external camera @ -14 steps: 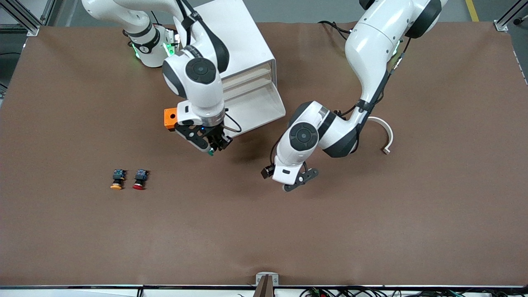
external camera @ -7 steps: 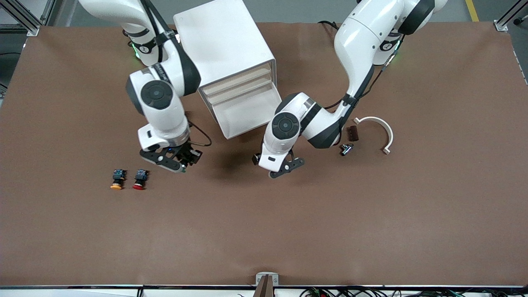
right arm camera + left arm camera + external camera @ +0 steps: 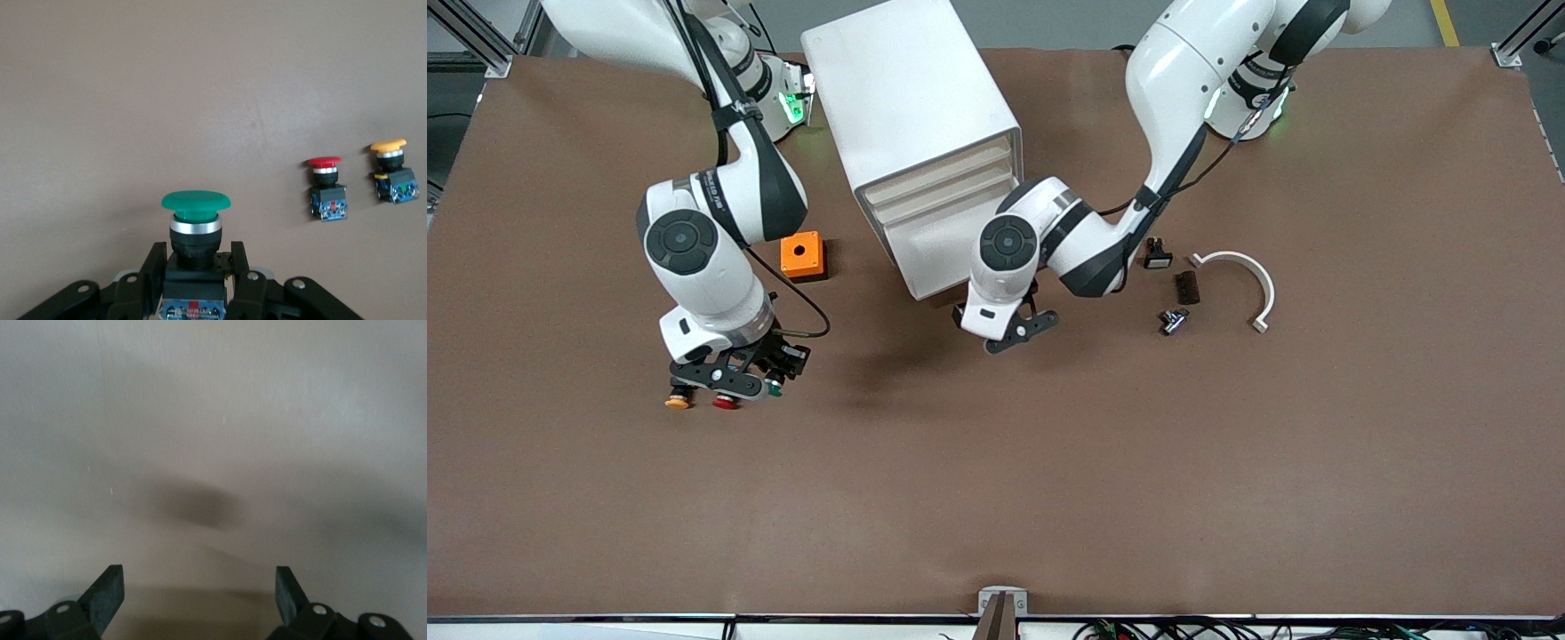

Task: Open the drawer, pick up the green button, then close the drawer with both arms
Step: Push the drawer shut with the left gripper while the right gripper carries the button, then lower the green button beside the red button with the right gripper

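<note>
The white cabinet (image 3: 907, 98) has its drawer (image 3: 985, 233) pulled out, a shallow white tray with nothing showing inside. My right gripper (image 3: 769, 384) is shut on the green-capped button (image 3: 775, 388) and holds it high over the table, beside the red-capped button (image 3: 727, 403) and the yellow-capped one (image 3: 678, 403). In the right wrist view the green button (image 3: 195, 203) stands between the fingers (image 3: 150, 267), with the red (image 3: 325, 190) and yellow (image 3: 393, 175) ones farther off. My left gripper (image 3: 1018, 331) is open and empty just in front of the open drawer. In its wrist view the left gripper (image 3: 199, 593) faces a pale shadowed surface.
An orange box (image 3: 801, 256) sits beside the cabinet toward the right arm's end. Toward the left arm's end lie a white curved piece (image 3: 1264, 276), two small dark parts (image 3: 1185, 286) (image 3: 1157, 258) and a small metal part (image 3: 1172, 320).
My right arm carried the green button from the drawer's front toward its own end of the table, still high above the table. My left gripper moved closer to the open drawer's front.
</note>
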